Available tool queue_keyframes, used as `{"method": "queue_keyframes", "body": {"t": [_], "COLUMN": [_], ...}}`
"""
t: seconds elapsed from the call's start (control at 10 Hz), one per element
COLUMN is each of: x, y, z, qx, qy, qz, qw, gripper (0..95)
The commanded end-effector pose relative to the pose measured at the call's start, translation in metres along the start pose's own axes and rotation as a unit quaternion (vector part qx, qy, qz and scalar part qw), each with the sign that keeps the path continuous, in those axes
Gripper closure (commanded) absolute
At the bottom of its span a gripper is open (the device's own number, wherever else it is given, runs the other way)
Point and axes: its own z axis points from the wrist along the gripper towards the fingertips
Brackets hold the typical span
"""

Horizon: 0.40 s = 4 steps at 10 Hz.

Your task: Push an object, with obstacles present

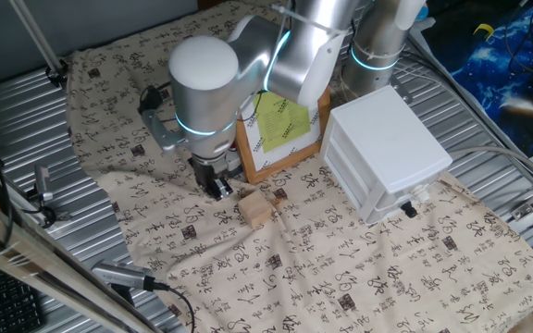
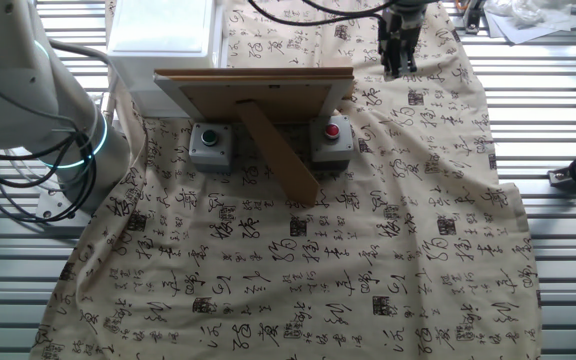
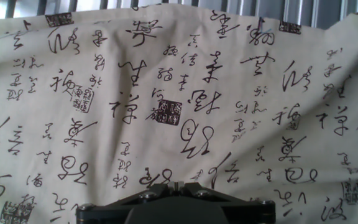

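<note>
1. One small wooden block point(image 1: 258, 210) lay on the cloth, just beside the gripper point(image 1: 217, 187) toward the white drawer unit point(image 1: 387, 153).
2. Its fingers looked pressed together, holding nothing.
3. Behind both stood the picture frame point(image 1: 280, 134).

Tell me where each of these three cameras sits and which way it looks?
One fixed view: high in front of the picture frame, looking down; arm and gripper show beside the wooden block.
The other fixed view: opposite side, behind the frame; gripper at the far edge, arm base at left.
Hand view: on the hand, facing the printed cloth; closed fingertips show at the bottom edge.
Shared: frame, drawer unit, cloth.
</note>
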Motion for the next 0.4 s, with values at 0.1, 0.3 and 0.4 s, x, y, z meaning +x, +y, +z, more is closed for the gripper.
{"method": "queue_keyframes", "body": {"t": [0.1,0.3,0.4], "x": [-0.0004,-0.0004,-0.0004], "y": [-0.001,-0.001,-0.001], "z": [0.0005,0.0005,0.0005], "qx": [0.001,-0.002,-0.002], "qy": [-0.011,-0.01,-0.008], "qz": [0.003,0.003,0.002], "qw": [0.9999,0.9999,1.0], "gripper": [95.0,95.0,95.0]}}
